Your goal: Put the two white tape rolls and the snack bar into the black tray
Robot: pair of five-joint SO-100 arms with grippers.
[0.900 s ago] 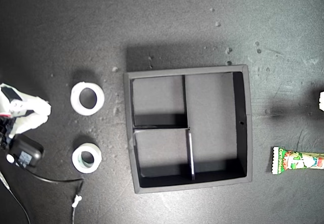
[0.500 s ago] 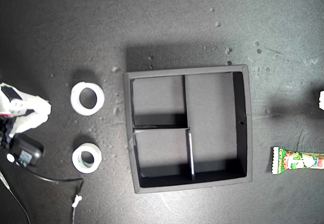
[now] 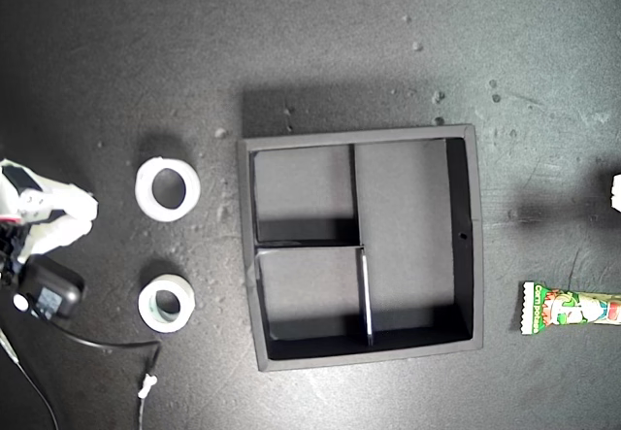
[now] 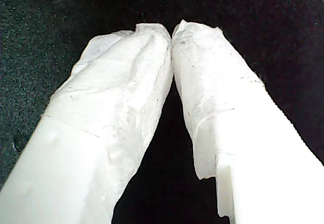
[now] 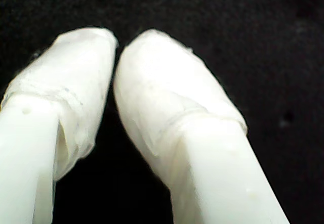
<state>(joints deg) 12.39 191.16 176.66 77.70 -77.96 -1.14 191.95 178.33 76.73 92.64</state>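
In the exterior view the black tray (image 3: 468, 241) sits in the middle of the dark mat with all three compartments empty. Two white tape rolls (image 3: 144, 192) (image 3: 146, 306) lie flat off the tray's left side in that view. The snack bar (image 3: 572, 310) lies near the exterior view's right edge and is partly cut off by it. My first gripper (image 4: 171, 32) is shut, tips touching, with nothing between them, over bare black mat. My second gripper (image 5: 117, 42) is shut on nothing as well. The wrist views do not show which arm is which.
An arm's white wrapped fingers (image 3: 53, 218) show at the exterior view's left edge, beside the tape rolls. A black camera module (image 3: 44, 294) and its cable (image 3: 97, 345) lie below them. A sliver of another arm (image 3: 616, 192) shows at the right edge. Small marks dot the mat.
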